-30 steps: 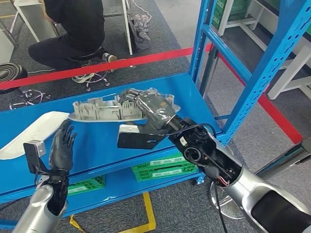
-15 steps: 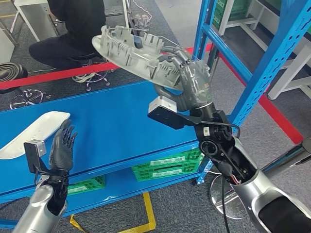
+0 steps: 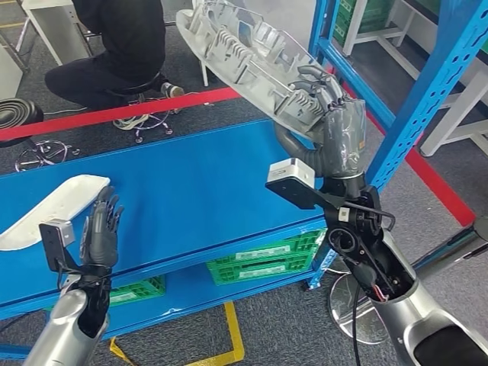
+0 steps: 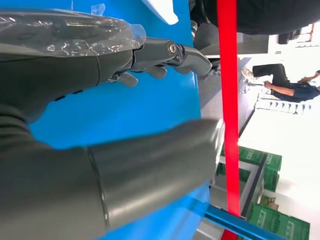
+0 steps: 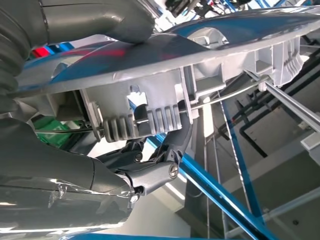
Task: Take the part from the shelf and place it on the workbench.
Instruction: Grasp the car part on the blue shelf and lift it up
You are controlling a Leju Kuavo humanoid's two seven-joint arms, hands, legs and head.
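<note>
My right robot hand (image 3: 339,137) grips one end of the long grey ribbed plastic part (image 3: 247,57), raised above the blue metal shelf (image 3: 190,198), its long axis slanting away leftward, my left robot hand (image 3: 102,232) open.

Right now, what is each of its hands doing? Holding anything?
Left hand: open, holding nothing, over the blue shelf.
Right hand: holding the grey part, lifted above the shelf.
</note>
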